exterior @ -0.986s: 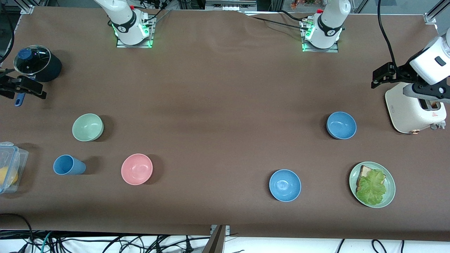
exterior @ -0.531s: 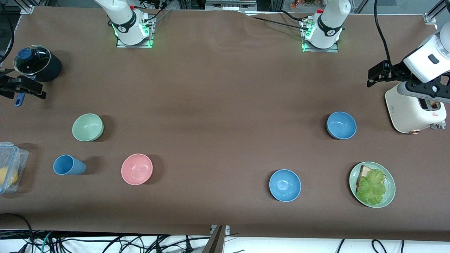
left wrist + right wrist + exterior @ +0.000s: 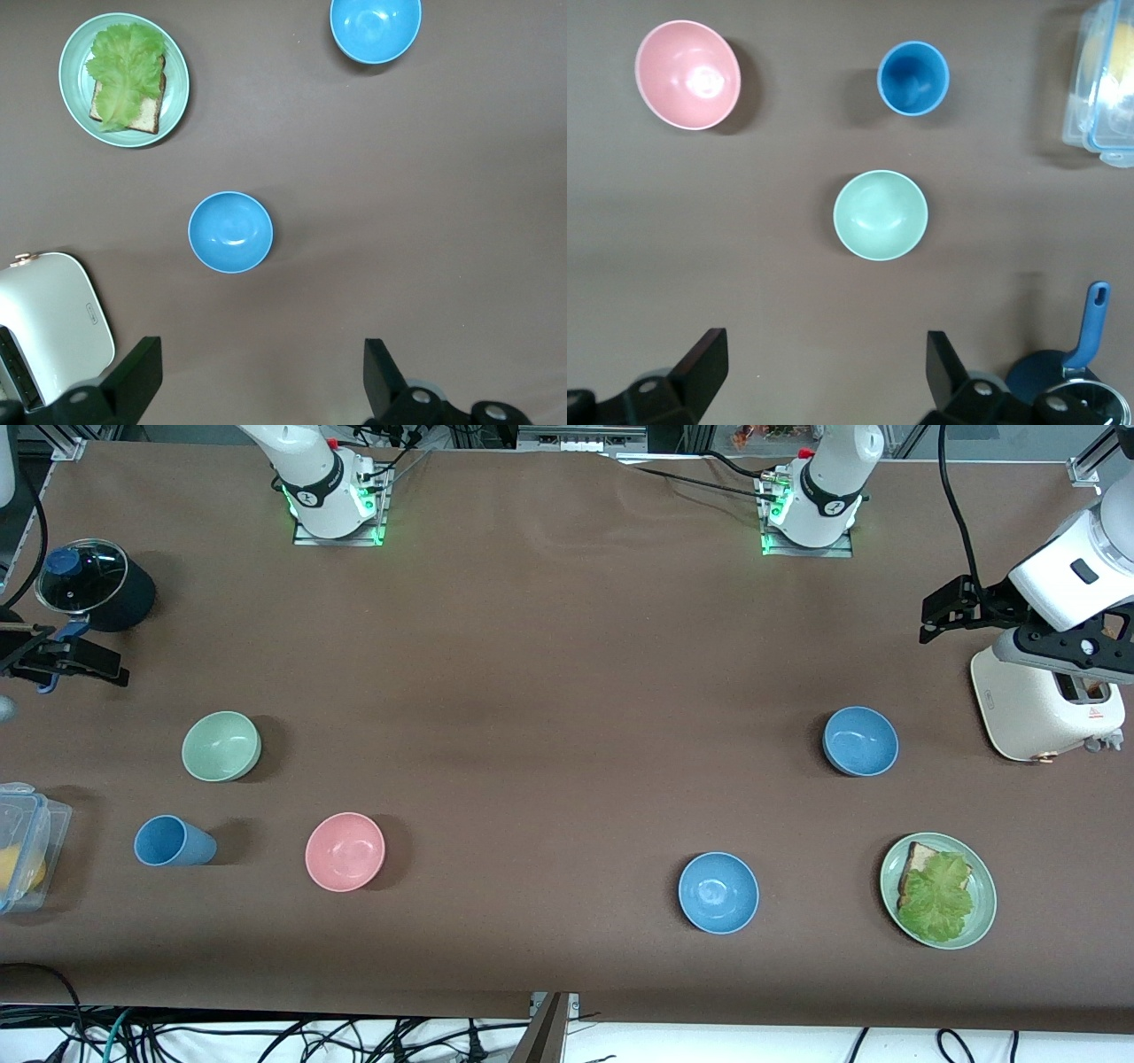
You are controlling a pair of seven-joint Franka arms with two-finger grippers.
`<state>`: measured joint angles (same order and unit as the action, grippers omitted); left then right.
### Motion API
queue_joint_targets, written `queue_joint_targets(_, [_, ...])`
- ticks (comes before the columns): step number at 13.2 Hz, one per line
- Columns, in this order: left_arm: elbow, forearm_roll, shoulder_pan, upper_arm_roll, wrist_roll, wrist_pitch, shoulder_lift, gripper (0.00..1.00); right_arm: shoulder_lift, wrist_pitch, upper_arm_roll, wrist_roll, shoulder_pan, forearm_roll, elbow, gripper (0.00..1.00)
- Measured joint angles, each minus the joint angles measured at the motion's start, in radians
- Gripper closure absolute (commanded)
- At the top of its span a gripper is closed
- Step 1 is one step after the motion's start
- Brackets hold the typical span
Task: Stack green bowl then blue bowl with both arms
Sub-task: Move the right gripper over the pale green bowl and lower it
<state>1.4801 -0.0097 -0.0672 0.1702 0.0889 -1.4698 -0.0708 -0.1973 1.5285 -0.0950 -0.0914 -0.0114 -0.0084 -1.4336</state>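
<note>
The green bowl [image 3: 221, 746] sits upright toward the right arm's end of the table and shows in the right wrist view [image 3: 881, 215]. The dusty blue bowl [image 3: 860, 740] sits near the toaster and shows in the left wrist view [image 3: 230, 232]. My right gripper [image 3: 84, 657] hangs open and empty over the table edge beside the pot [image 3: 89, 589], its open fingers framing bare table [image 3: 824, 372]. My left gripper [image 3: 943, 609] hangs open and empty beside the toaster [image 3: 1045, 700], high over bare table [image 3: 257, 381].
A brighter sky-blue bowl [image 3: 718, 892] and a plate with bread and lettuce [image 3: 982, 921] lie nearer the front camera. A pink bowl [image 3: 345, 851], a blue cup [image 3: 173, 841] and a clear container [image 3: 22, 859] lie near the green bowl.
Both grippers have shifted a little toward the table's middle, still open. The bowls have not moved.
</note>
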Motion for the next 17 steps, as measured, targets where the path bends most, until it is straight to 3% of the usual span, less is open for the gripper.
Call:
queue_joint_targets(6, [0.000, 0.000, 0.000, 0.000, 0.000, 0.000, 0.000, 0.00, -0.104, 0.000, -0.007, -0.104, -0.115, 0.009, -0.024, 0.01])
queue_joint_targets(9, [0.000, 0.000, -0.001, -0.001, -0.001, 0.000, 0.000, 0.00, -0.193, 0.022, -0.009, -0.141, -0.188, 0.093, -0.029, 0.01])
queue_joint_targets(13, [-0.001, 0.000, -0.007, -0.009, -0.023, 0.001, 0.000, 0.00, -0.301, 0.108, -0.010, -0.214, -0.261, 0.138, -0.038, 0.01])
queue_joint_targets(17, [-0.001, 0.000, -0.008, -0.011, -0.027, 0.001, 0.000, 0.00, -0.325, 0.257, -0.006, -0.249, -0.265, 0.143, -0.122, 0.01])
